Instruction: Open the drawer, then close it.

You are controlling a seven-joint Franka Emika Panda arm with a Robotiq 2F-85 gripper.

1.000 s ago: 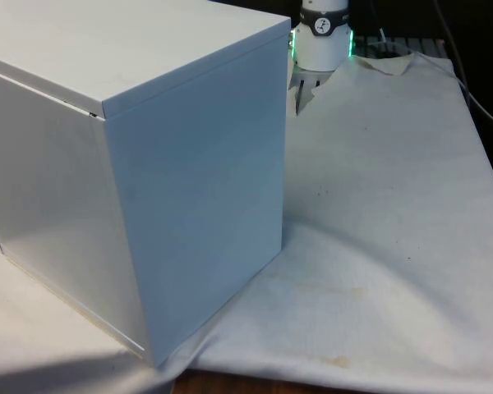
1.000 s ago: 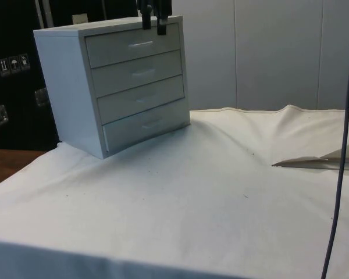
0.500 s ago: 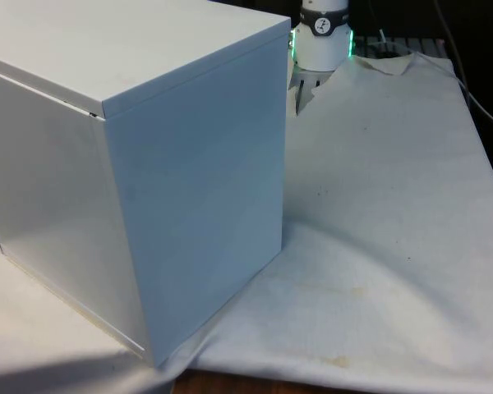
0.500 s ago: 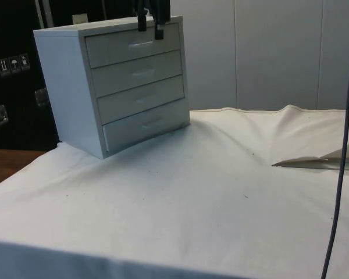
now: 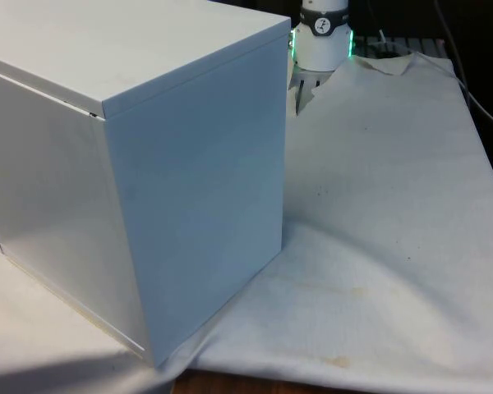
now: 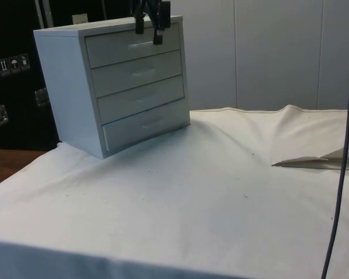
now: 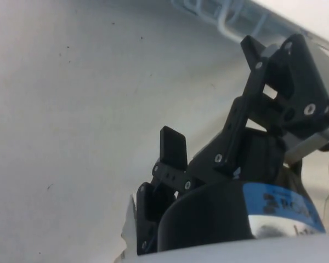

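Note:
A white chest of drawers (image 6: 75,87) stands at the table's end, its several drawers pushed in, each with a small white handle. Its top drawer (image 6: 134,47) carries a handle (image 6: 141,43). My black gripper (image 6: 149,32) hangs just in front of the chest's top edge, right above that handle, open with nothing between its fingers (image 6: 157,36). In the wrist view the gripper (image 7: 211,96) sits over the white cloth with a handle (image 7: 225,22) just beyond its fingertips (image 7: 172,145). From the front view the chest (image 5: 148,164) turns its plain back and side to me.
The white cloth (image 6: 192,197) covers the table, with a raised fold (image 6: 314,160) at the side view's right. A dark cable (image 6: 343,145) hangs down there. The robot's base (image 5: 323,37) stands behind the chest.
The gripper has come down a little and shifted slightly towards the top drawer's front. The drawers have not moved.

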